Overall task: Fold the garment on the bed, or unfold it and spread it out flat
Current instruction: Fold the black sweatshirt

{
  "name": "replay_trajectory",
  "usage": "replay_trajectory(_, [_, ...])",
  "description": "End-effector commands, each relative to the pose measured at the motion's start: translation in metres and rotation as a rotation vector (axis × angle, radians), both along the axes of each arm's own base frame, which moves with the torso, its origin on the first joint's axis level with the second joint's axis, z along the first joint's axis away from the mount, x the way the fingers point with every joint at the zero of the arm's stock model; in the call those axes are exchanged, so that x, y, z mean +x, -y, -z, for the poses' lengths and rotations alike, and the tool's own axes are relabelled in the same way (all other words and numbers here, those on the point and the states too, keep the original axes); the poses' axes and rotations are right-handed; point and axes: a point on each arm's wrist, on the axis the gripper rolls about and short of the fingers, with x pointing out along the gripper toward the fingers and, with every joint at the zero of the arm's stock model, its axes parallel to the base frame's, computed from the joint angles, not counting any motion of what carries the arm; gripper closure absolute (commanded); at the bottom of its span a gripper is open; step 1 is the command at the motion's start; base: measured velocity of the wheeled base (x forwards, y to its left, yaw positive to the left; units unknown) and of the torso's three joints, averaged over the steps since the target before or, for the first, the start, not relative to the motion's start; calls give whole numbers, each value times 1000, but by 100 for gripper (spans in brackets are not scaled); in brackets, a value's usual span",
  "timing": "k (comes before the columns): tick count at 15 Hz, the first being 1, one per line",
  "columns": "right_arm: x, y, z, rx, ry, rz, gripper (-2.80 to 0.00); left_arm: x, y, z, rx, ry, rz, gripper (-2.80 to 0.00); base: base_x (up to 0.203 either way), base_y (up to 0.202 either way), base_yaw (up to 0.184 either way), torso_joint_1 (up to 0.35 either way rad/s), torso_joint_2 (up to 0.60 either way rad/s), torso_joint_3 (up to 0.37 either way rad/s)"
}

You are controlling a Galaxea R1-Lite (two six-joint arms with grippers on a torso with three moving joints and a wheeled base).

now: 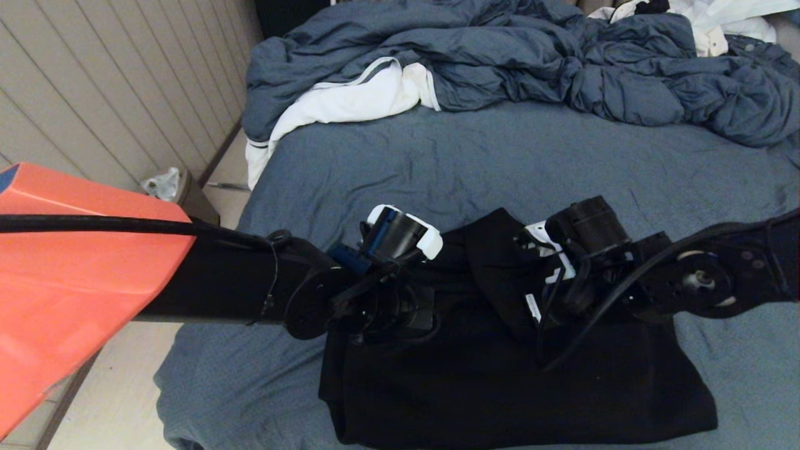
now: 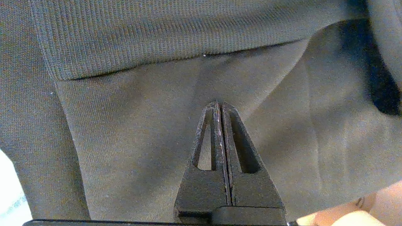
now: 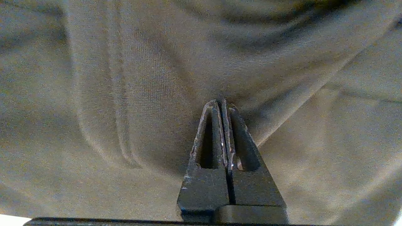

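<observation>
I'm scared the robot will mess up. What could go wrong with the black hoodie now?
The right gripper is pinched shut on a raised fold of the hoodie; the fabric might slip out. The left gripper is shut too, tips against the cloth, so the hoodie could bunch up instead of lying flat on the bed.

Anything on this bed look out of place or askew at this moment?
The black hoodie lies bunched, a fold peaking between the left gripper and right gripper, both shut. A white cloth with grey trim spills off the bed's edge from under the rumpled duvet.
</observation>
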Motion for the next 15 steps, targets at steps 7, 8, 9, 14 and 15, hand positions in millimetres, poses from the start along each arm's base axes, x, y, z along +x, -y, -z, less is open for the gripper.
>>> replay_trajectory(7, [13, -7, 55, -10, -62, 3, 0, 2, 3, 9, 14, -14, -3, 0, 0, 0, 0, 0, 0, 0])
replay_trajectory(8, [13, -7, 55, -11, -61, 3, 0, 3, 3, 9, 16, -15, -3, 0, 0, 0, 0, 0, 0, 0])
replay_trajectory(9, [13, -7, 54, -10, -59, 3, 0, 2, 3, 9, 15, -14, -3, 0, 0, 0, 0, 0, 0, 0])
replay_trajectory(14, [4, -5, 28, 39, 17, 11, 0, 1, 1, 4, 4, -8, -5, 0, 0, 0, 0, 0, 0, 0])
replay_trajectory(15, [0, -3, 16, 53, 50, 10, 0, 0, 0, 0, -5, -1, -6, 0, 0, 0, 0, 0, 0, 0])
